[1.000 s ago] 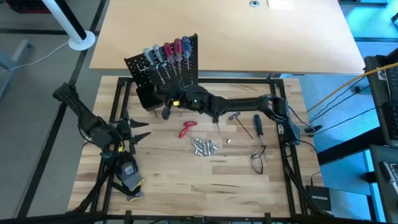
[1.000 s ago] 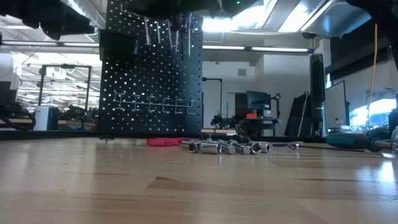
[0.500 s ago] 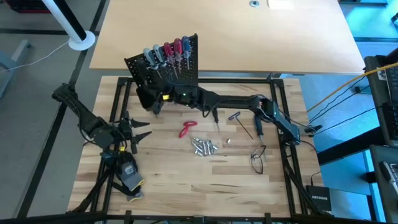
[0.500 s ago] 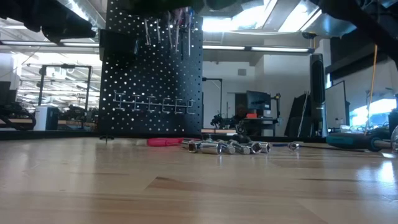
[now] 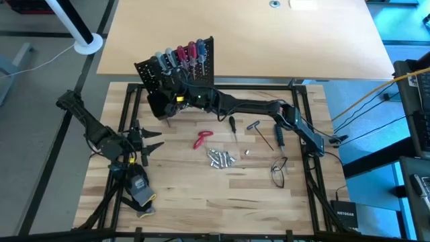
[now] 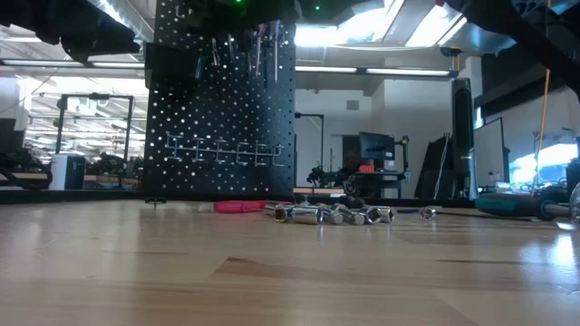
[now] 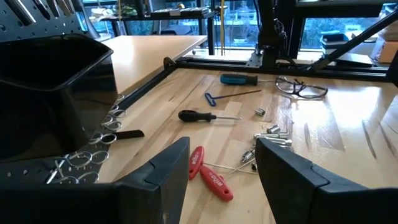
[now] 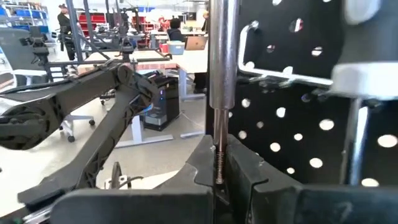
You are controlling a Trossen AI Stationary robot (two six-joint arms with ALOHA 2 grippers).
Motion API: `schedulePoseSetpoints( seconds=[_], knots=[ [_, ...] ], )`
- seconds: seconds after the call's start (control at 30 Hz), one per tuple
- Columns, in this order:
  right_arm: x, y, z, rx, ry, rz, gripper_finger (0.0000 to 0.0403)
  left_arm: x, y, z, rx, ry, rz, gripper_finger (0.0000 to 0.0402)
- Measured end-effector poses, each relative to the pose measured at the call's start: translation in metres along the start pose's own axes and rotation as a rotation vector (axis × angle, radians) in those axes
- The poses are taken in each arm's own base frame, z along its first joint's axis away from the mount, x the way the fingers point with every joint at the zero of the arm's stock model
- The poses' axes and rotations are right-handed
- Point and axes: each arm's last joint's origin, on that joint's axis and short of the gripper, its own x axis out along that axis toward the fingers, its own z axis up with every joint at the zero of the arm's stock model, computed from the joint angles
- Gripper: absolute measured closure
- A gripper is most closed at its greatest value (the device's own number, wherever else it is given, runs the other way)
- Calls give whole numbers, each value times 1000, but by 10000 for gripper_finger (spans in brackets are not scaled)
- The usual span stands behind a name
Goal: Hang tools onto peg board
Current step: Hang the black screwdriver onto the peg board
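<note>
**My right jaws pinch a thin shaft at the peg board**

From above, my right gripper (image 5: 176,101) is stretched across the table to the peg board (image 5: 195,72), a black perforated panel standing upright, with a row of screwdrivers (image 5: 180,57) hung along its top: grey, blue and red handles. That view does not show what I hold. My right wrist view does: my fingers (image 8: 205,163) are pressed nearly together on a slim metal shaft (image 8: 219,158) with a smooth silvery rod above it, right beside the board's round holes and a bent wire hook (image 8: 249,37).

My left gripper (image 5: 142,142) waits near the table's left edge, jaws standing wide and holding nothing. Its wrist view shows what lies loose on the pale wood: two red T-handled keys (image 7: 208,174), a black screwdriver (image 7: 205,116), a blue-handled one (image 7: 239,79), shiny metal bits (image 7: 267,134), and clear glasses (image 7: 301,87). The boxy black bin (image 7: 50,87) is matte and smooth.

The low view shows the bits (image 6: 326,215) as small gleaming cylinders.
</note>
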Motion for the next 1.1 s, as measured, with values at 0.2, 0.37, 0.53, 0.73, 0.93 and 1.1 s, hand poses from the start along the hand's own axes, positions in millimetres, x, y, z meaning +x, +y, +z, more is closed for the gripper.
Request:
schedulePoseSetpoints(
  seconds=[0.2,0.37,0.53,0.73,0.93,1.1],
  knots=[
    [1,-6,-1,0,7,-11,388,0,0,0,-23,0,-1,229],
    [3,-7,-3,4,-2,-23,388,0,0,0,-24,0,-1,229],
    [11,-5,-20,21,-11,-22,388,0,0,0,-21,1,0,229],
    [14,-13,-29,45,16,-45,388,0,0,0,-26,1,-3,229],
    [15,-18,-29,43,24,-52,388,0,0,0,-26,1,-3,229],
    [15,-18,-27,48,0,-53,388,0,0,0,-29,1,-3,229]
  ],
)
